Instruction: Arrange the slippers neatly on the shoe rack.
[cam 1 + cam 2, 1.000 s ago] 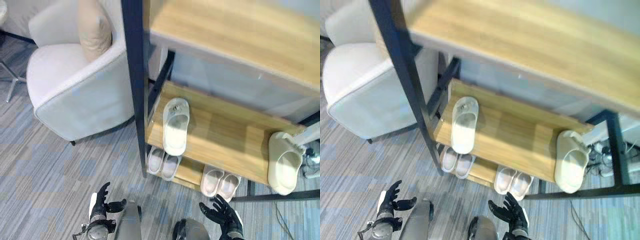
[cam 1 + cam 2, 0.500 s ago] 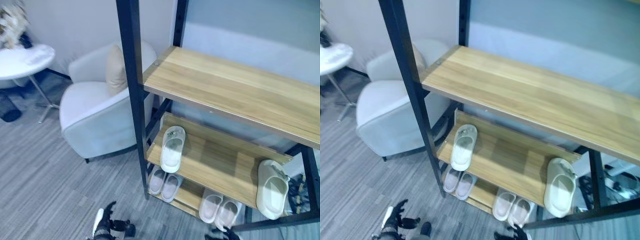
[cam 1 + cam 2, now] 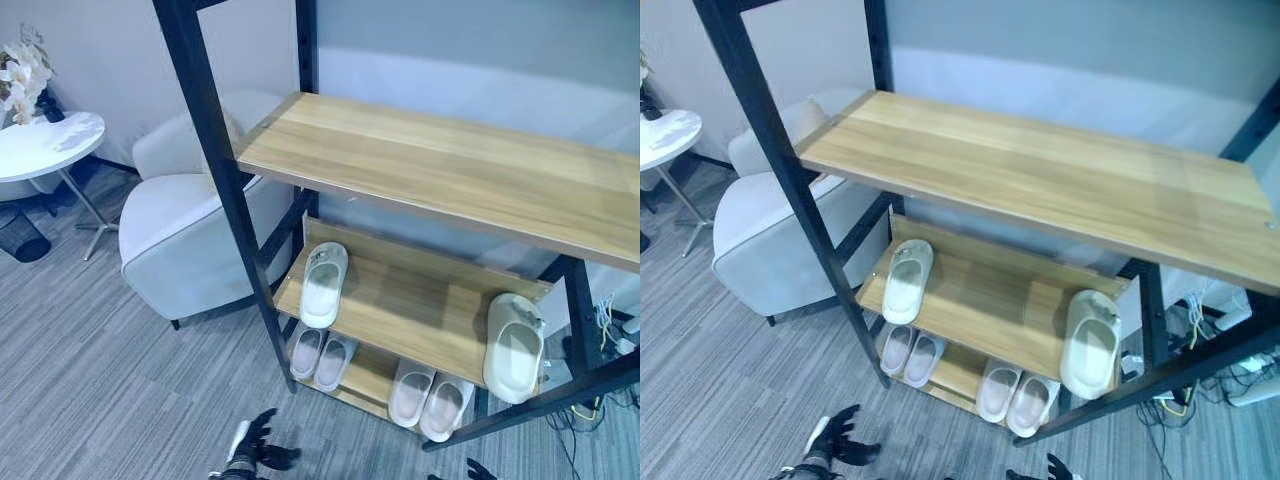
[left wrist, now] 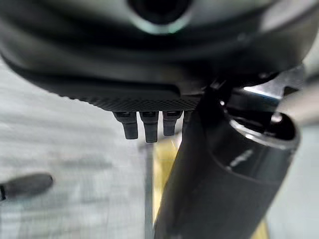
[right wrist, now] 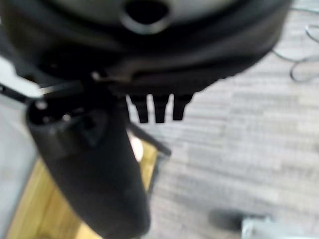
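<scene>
The shoe rack [image 3: 450, 170] has a black frame and wooden shelves; its top shelf is bare. On the middle shelf one cream slipper [image 3: 322, 285] lies at the left end. A second cream slipper [image 3: 514, 347] lies at the right end and hangs over the front edge. The bottom shelf holds two pairs of pale slippers, one at the left [image 3: 322, 355] and one at the right [image 3: 430, 393]. My left hand [image 3: 255, 450] hangs low over the carpet before the rack, fingers [image 4: 147, 127] straight, holding nothing. My right hand [image 3: 1055, 468] is also low, fingers [image 5: 159, 109] straight and empty.
A white armchair [image 3: 180, 230] stands close to the rack's left post. Beyond it are a round white table [image 3: 45, 145] with flowers [image 3: 20, 75] and a black bin [image 3: 20, 235]. Loose cables [image 3: 610, 330] lie on the floor at the rack's right.
The camera has tilted up and drawn back, so more of the rack shows and both hands sit lower in the picture. The slippers have not moved.
</scene>
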